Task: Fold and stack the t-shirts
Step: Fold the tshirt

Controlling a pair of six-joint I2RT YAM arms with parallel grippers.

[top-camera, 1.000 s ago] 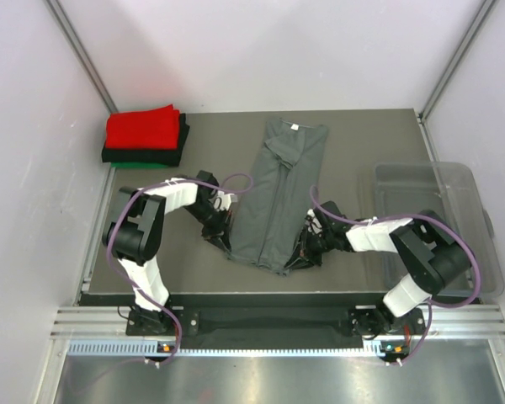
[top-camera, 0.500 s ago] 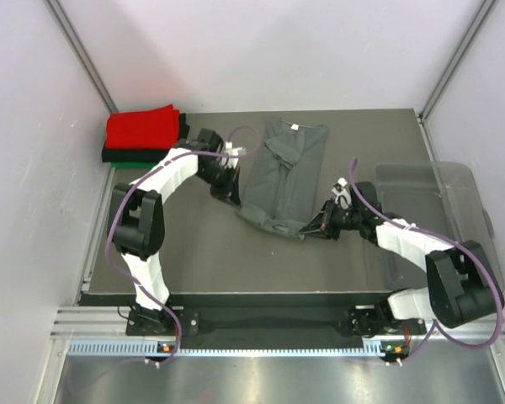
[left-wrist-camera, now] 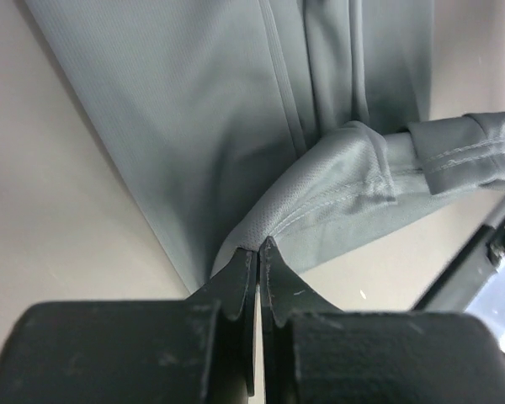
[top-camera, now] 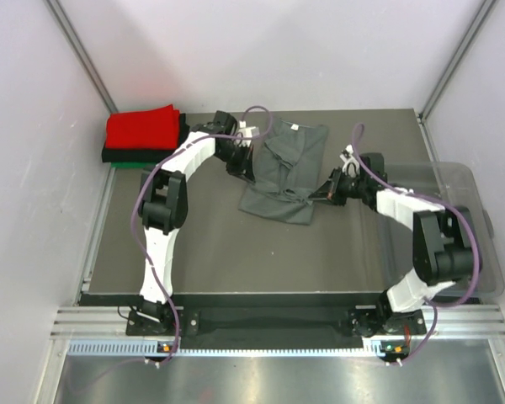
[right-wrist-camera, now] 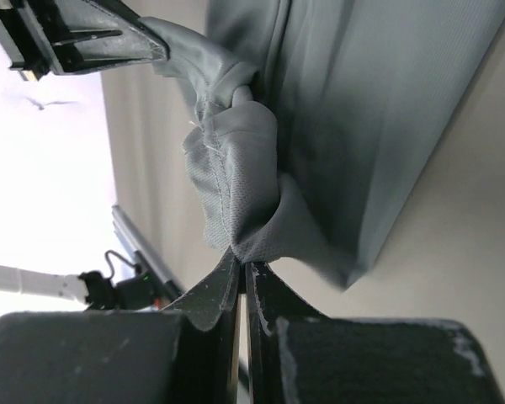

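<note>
In the closed tips of left claw (left-wrist-camera: 259, 246) and right claw (right-wrist-camera: 240, 257) hang hem corners of the dark grey t-shirt (top-camera: 278, 202), spread on the worktop (top-camera: 202, 252) between them; seemingly mid halving fold. Beyond, the collar (top-camera: 296, 128) needs an even lay-down.

Half-folded grey t-shirt (top-camera: 283, 175), red-topped stack (top-camera: 143, 132)

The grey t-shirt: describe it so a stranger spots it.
On the dark table, look at the far middle, between the folded stack in the left corner and the clear bin on the right. The grey t-shirt lies there; it alone is loose and pinched by the left pincer and right pincer.
</note>
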